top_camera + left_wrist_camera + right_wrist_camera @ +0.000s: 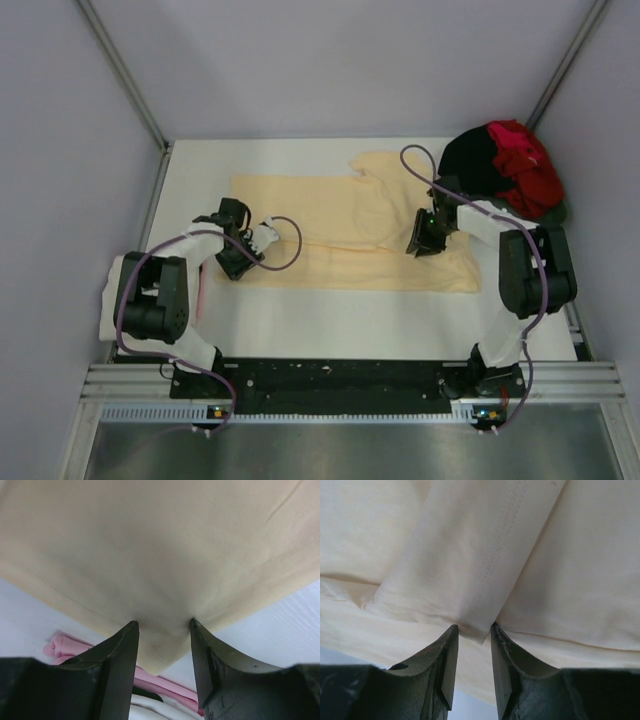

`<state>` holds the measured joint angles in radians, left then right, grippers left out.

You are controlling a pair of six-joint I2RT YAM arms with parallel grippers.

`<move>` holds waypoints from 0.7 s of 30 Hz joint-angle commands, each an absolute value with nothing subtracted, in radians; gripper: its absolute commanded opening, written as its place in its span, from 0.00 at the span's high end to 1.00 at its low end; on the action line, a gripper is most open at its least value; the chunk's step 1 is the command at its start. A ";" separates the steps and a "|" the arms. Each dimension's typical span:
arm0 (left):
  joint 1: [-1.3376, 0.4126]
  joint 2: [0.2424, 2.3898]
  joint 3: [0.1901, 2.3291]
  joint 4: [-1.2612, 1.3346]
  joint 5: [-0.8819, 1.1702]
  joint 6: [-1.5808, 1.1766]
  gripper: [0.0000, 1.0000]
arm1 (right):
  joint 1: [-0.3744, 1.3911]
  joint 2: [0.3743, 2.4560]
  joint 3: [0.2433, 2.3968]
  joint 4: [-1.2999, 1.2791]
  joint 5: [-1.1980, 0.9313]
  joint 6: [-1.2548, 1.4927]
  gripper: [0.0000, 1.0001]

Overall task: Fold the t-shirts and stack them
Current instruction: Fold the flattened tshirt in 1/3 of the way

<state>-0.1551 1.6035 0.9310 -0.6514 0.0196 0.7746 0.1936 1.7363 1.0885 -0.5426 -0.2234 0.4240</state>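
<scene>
A pale yellow t-shirt (pixel 340 225) lies spread and partly folded across the middle of the white table (pixel 300 325). My left gripper (pixel 238 258) stands at its front left corner. In the left wrist view that gripper (pixel 162 625) is open, its tips resting on the yellow cloth (pixel 160 555) with the corner between the jaws. My right gripper (pixel 425 240) is over the shirt's right part. In the right wrist view it (pixel 472 627) is closing, with the tip of a folded flap (pixel 470 565) between the fingertips. A black t-shirt (pixel 470 165) and a red t-shirt (pixel 525 170) are piled at the back right.
Grey walls and metal frame posts (pixel 125 75) close in the table on three sides. The arm bases sit on a black rail (pixel 330 380) at the near edge. Pink and white folded clothes show under the left jaws.
</scene>
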 commanded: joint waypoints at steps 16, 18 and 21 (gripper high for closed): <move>-0.149 1.640 0.890 -0.615 -0.058 0.805 0.52 | 0.213 1.677 1.169 -0.541 -0.229 0.390 1.00; -0.149 1.640 0.890 -0.618 -0.049 0.807 0.51 | 0.228 1.686 1.225 -0.543 -0.232 0.382 1.00; -0.147 1.646 0.890 -0.612 -0.055 0.805 0.52 | 0.255 1.741 1.293 -0.531 -0.221 0.377 1.00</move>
<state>-0.1547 1.6066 0.9230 -0.6357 -0.0208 0.7883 0.2146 1.7218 1.1641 -0.5709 -0.2222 0.4023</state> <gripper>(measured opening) 0.485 0.006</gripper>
